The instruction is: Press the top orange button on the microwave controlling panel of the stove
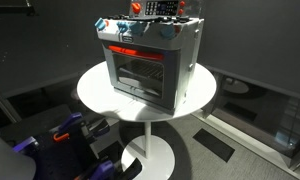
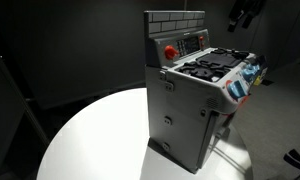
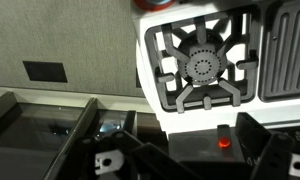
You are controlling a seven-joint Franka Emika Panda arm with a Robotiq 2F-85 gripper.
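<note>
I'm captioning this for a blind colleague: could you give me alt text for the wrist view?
Looking down on the top of the stove: a black burner grate with a round grey burner at its middle, and a dark ribbed griddle plate cut off at the right. A grey surface lies to the left; dark parts of the gripper cross the bottom edge.

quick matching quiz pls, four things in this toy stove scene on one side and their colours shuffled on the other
Things:
A. round table
B. burner grate
C. strip above the oven door
D. stove casing

Colours:
1. red-orange
2. silver-grey
3. white
4. black

Pairs: A-3, B-4, C-1, D-2
</note>
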